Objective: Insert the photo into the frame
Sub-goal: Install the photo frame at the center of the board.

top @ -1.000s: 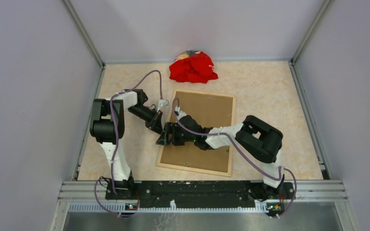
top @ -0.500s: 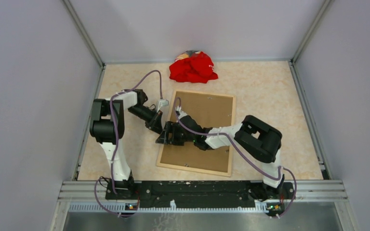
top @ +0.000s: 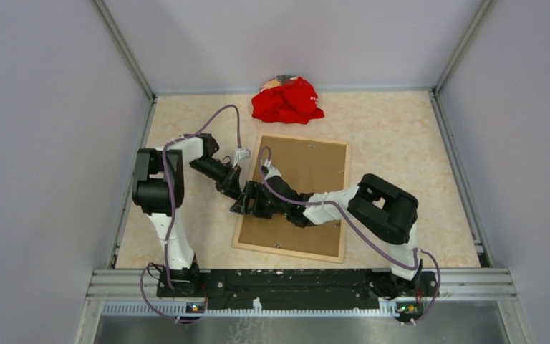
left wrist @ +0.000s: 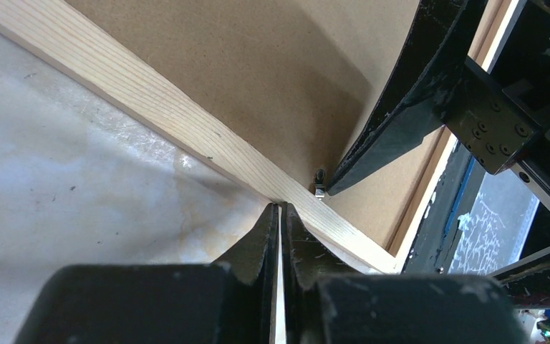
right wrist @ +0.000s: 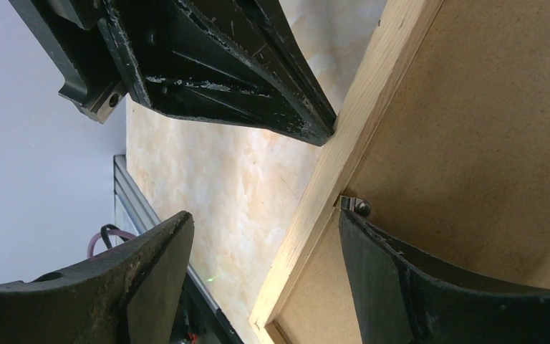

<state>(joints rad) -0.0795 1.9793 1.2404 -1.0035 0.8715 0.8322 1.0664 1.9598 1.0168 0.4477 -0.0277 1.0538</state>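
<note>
Frame [left wrist: 150, 100]: lay back-up at centre of top view, brown backing board [top: 308, 168] inside. Left gripper [left wrist: 280, 211]: clenched, tips touched frame's left rail. Right gripper [right wrist: 261, 222]: released, straddled that rail beside metal clip [right wrist: 356, 206].

The closed left pincer [left wrist: 280, 208] meets the outer side of the left rail of the thin light-wood rectangular frame [top: 348, 165], and the spread right pincer [right wrist: 263, 215] straddles that rail, crowding it. A crumpled red cloth [top: 286, 100] lies near the far rail. Right of the frame, the beige marbled desk [top: 415, 158] lies bare.
</note>
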